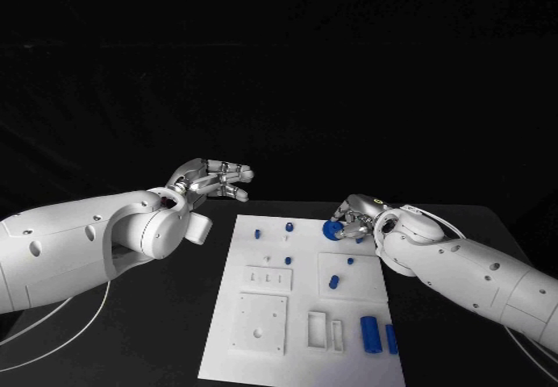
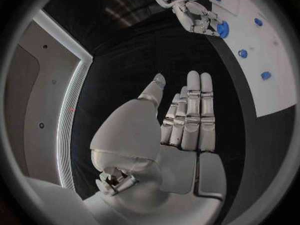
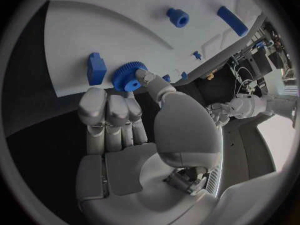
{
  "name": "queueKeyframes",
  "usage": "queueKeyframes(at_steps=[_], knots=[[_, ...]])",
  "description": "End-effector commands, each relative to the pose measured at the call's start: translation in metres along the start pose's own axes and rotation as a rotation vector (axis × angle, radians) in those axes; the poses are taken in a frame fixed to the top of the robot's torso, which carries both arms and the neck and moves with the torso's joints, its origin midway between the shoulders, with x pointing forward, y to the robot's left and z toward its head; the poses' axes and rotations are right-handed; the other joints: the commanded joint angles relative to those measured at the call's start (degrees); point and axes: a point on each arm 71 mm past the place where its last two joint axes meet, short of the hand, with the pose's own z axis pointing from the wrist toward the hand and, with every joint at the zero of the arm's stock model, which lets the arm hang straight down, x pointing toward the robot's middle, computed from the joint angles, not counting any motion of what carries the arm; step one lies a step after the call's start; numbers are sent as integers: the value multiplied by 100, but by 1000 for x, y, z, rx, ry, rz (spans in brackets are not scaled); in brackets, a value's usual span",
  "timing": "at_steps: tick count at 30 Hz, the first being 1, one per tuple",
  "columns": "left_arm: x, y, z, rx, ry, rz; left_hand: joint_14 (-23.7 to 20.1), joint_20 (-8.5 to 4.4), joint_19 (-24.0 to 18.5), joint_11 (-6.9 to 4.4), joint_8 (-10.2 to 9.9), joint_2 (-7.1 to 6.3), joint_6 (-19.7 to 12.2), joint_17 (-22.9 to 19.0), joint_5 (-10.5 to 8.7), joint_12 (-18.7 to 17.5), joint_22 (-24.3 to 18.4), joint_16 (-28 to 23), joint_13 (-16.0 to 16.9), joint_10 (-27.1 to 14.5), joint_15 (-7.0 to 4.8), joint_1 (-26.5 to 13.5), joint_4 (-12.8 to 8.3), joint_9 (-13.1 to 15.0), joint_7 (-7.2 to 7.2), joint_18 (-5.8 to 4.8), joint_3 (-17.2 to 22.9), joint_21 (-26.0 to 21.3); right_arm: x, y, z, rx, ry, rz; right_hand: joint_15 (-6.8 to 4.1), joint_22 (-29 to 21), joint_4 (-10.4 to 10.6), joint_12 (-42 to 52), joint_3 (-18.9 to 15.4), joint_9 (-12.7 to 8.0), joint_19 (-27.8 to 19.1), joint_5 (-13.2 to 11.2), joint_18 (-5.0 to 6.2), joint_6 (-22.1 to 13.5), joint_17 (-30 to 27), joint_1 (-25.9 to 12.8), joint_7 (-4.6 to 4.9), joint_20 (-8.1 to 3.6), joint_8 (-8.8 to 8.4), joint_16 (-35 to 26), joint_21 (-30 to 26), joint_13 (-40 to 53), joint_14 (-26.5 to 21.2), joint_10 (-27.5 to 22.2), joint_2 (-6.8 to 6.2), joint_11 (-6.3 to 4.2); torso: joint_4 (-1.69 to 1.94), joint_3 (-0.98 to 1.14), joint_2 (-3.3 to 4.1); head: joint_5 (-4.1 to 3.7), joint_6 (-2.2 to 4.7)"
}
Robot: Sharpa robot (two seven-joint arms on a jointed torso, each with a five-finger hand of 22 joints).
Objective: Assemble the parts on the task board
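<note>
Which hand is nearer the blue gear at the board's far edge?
Right. The right hand touches the blue gear at the task board far edge, fingertips on it. The left hand hovers open off the board's far-left corner, well apart from the gear.

L arm comes in from the lower-left edge of the head view, big white forearm angled up toward frame centre-left, wrist bent. Left hand (image 1: pixel 215 181) sits at mid-left, above the table's far left corner, holding nothing; in the left wrist view its fingers (image 2: pixel 190 116) lie straight and side by side, thumb set a little apart. R arm enters from the lower-right corner, forearm running diagonally up-left to just right of centre. Right hand (image 1: pixel 352 221) is at centre-right, fingers pointing down-left, pinching a blue gear (image 1: pixel 333 231); in the right wrist view the thumb tip presses the gear's (image 3: pixel 129 76) hub, other fingers (image 3: pixel 114 116) curled toward the gear.
</note>
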Motion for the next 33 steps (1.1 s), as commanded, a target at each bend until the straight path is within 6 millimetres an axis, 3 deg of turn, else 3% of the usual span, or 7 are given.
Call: queueKeyframes(at_steps=[1, 4, 13, 18, 25, 29, 33], knots=[[2, -1, 0, 7, 15, -1, -47, 4, -44, 3, 7, -29, -34, -7, 18, -12, -5, 20, 8, -34, -10, 7, -23, -4, -8, 20, -2, 37, 4, 3, -3, 8, -34, -95, -44, 654, 30, 9, -57, 35, 201, -68, -20, 169, 3, -55, 38, -56, 44, 13, 23, 10, -1, 26, 4, 11, 3, -1, -2, 5, 11], [2, -1, 0, 7, 14, -1, -47, 4, -44, 3, 7, -29, -34, -7, 18, -12, -5, 20, 8, -34, -10, 7, -23, -4, -8, 20, -2, 37, 0, 14, -7, -17, -81, -91, -48, 659, 117, 20, -147, 35, 211, -244, -25, 191, 5, -78, 25, -60, 44, 16, 56, 29, 7, 55, -7, 3, 9, -4, 0, 11, 21], [2, -1, -1, 7, 14, -1, -47, 4, -44, 3, 7, -29, -34, -7, 18, -12, -5, 20, 8, -34, -10, 7, -23, -4, -8, 20, -2, 37, -12, 48, -18, -106, -193, -81, -54, 676, 220, 16, -181, 33, 224, -262, -37, 218, -1, -25, 11, -67, 43, 20, 138, 60, 11, 83, -65, -3, -1, -11, -5, 31, 32], [2, -1, -1, 6, 14, -2, -47, 4, -44, 3, 7, -29, -34, -7, 18, -12, -5, 20, 8, -34, -10, 7, -23, -4, -8, 20, -2, 37, -13, 67, -22, -154, -215, -80, -54, 680, 232, 6, -161, 34, 224, -284, -40, 229, -9, -16, 9, -68, 44, 15, 158, 61, 10, 84, -80, -4, -1, -5, 3, 44, 45], [4, -2, -1, 6, 19, -3, -47, 4, -44, 3, 7, -29, -34, -7, 18, -12, -5, 20, 8, -34, -10, 7, -23, -4, -8, 20, -2, 37, -3, 84, -21, -189, -205, -90, -55, 678, 238, 1, -160, 33, 221, -287, -40, 230, -11, -20, 9, -68, 43, 14, 150, 59, 9, 82, -83, -4, 16, -15, 3, 35, 48], [5, -2, -1, 6, 21, -3, -47, 4, -44, 3, 7, -29, -34, -7, 18, -12, -5, 20, 8, -34, -10, 7, -23, -4, -8, 20, -2, 37, 7, 93, -17, -201, -186, -94, -55, 677, 255, 1, -154, 32, 219, -293, -40, 226, -16, -19, 9, -69, 43, 12, 148, 65, 9, 86, -88, -4, 12, -7, 5, 51, 46], [6, -2, 0, 6, 25, -4, -49, 2, -50, 1, 8, -27, -18, -7, 24, -12, -12, 19, 8, -29, -11, 15, -29, -3, -10, 20, 2, 49, 17, 100, -14, -213, -169, -100, -55, 678, 265, -1, -154, 32, 219, -292, -41, 222, -21, -21, 9, -69, 43, 8, 154, 66, 9, 85, -89, -4, 35, -9, 15, 37, 70]])
